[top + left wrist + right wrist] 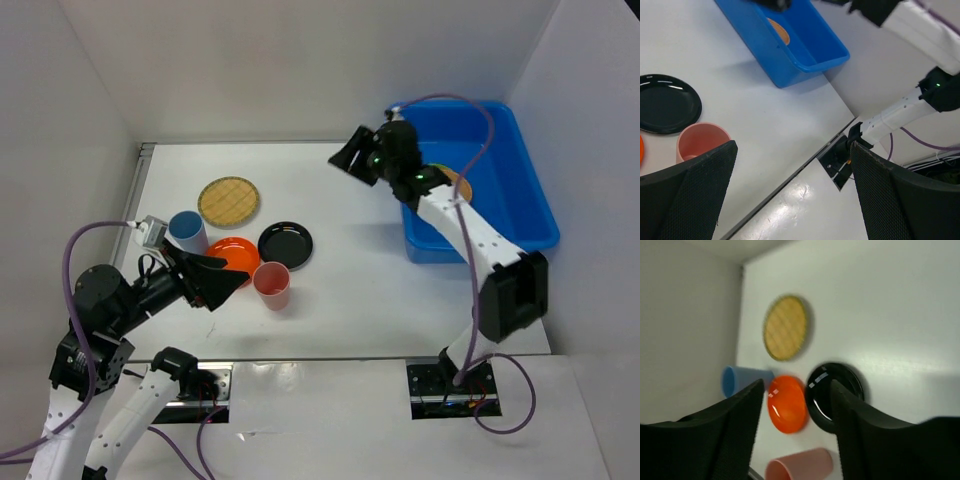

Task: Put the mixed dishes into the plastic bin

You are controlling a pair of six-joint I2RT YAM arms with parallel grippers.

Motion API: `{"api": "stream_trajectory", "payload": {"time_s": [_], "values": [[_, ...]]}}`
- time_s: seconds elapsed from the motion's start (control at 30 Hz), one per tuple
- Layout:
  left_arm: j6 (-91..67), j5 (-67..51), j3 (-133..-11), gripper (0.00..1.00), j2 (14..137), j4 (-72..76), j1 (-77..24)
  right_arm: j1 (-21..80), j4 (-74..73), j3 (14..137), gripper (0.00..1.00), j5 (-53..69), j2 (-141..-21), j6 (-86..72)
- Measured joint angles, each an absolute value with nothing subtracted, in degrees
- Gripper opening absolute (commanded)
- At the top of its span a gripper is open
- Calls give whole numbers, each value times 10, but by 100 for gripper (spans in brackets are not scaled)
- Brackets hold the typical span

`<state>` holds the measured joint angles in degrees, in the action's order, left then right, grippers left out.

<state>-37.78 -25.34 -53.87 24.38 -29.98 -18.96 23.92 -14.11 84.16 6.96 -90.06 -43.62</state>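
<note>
On the table's left lie a tan woven plate [228,201], a blue cup [187,231], an orange plate [235,255], a black plate [285,245] and a pink cup [272,285]. The blue bin [520,170] stands at the right, with a second tan plate [458,184] inside, partly hidden by the right arm. A lime green plate's edge shows under the tan plate in the bin. My left gripper [232,272] is open and empty, next to the pink cup [700,142]. My right gripper [345,160] is open and empty, raised left of the bin, facing the dishes [787,404].
White walls close in the table at the back, left and right. The table's front edge [805,162] runs in front of the pink cup. The right arm's base [450,385] sits below the bin.
</note>
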Motion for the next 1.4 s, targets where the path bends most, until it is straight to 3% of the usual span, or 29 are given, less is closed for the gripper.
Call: {"api": "stream_trajectory", "payload": {"time_s": [0.33,0.57,0.97,1.4], "values": [[-379,-254,-549,100,236,-302,-190,318,-158,801,49,97,-1068,-438],[-379,-254,-552,100,236,-305,-190,317,-157,796,43,106,-1129,-414],[-380,-254,-552,100,229,-303,-190,316,-148,787,42,139,-1183,-383],[-380,-254,-550,100,219,-299,-190,316,-100,787,17,191,-1209,-383]]}}
